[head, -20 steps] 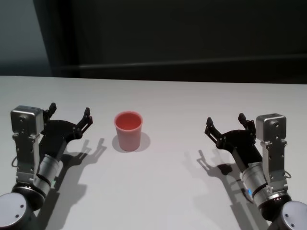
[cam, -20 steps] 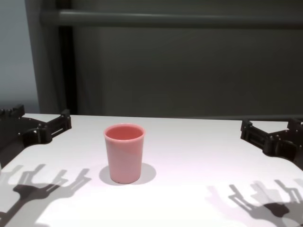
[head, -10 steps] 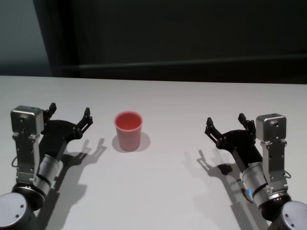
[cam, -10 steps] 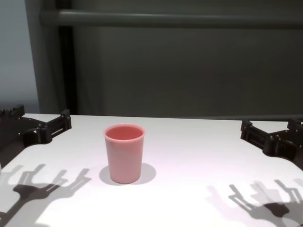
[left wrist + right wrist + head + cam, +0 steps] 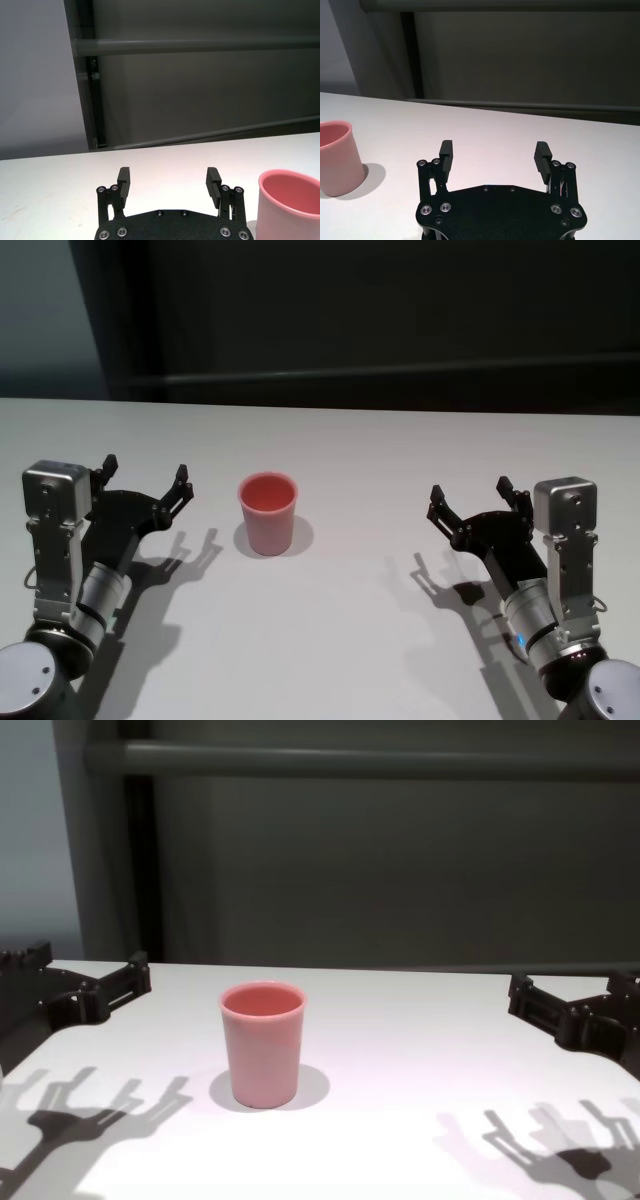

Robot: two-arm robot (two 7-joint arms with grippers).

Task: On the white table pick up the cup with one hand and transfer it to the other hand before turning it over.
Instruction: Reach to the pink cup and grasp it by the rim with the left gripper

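The pink cup (image 5: 268, 513) stands upright, mouth up, on the white table (image 5: 340, 640), left of the middle. My left gripper (image 5: 146, 475) hovers just left of the cup (image 5: 262, 1043), open and holding nothing. In the left wrist view its fingers (image 5: 123, 182) are spread wide and the cup (image 5: 287, 205) sits off to one side, apart from them. My right gripper (image 5: 470, 498) is open over the table's right side, far from the cup (image 5: 337, 157). Nothing lies between its fingers (image 5: 541, 155).
A dark wall with a horizontal rail (image 5: 360, 760) runs behind the table's far edge (image 5: 320, 405). Shadows of both grippers fall on the tabletop near the front.
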